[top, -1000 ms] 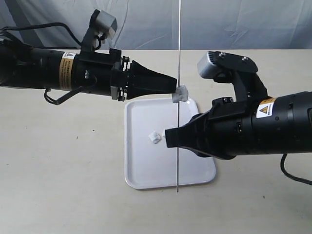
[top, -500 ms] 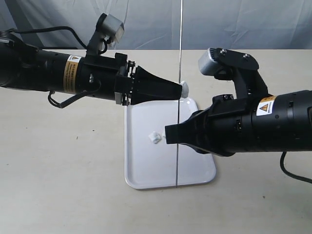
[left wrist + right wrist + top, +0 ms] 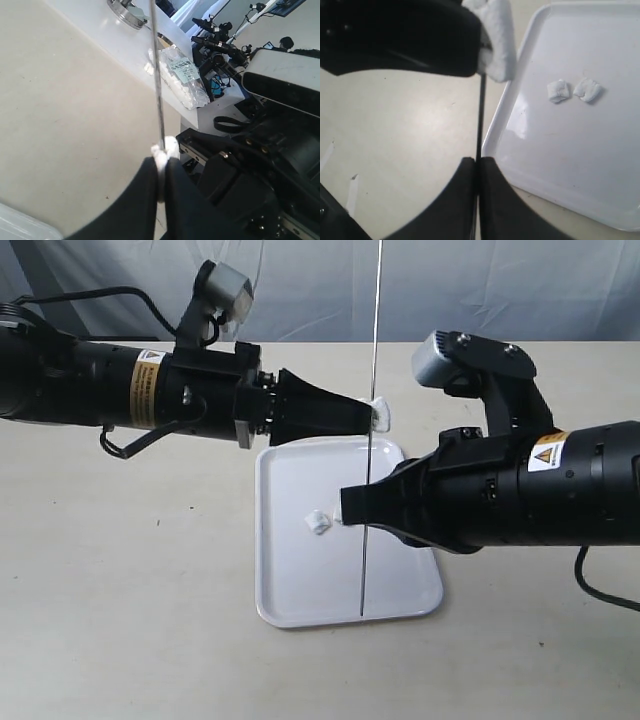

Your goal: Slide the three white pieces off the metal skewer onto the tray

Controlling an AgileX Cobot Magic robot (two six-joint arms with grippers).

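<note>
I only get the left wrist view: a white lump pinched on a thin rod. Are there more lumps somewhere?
Observer: Yes. The right wrist view shows two white pieces, one beside the other, lying on the tray.
Visitor: Who holds the rod?
Observer: The right end effector is shut on the metal skewer, below the lump.
Visitor: Is my lump above the tray?
Observer: In the exterior view the third piece, gripped by the left end effector, lines up with the tray's far edge; whether it hangs over it is unclear.
</note>
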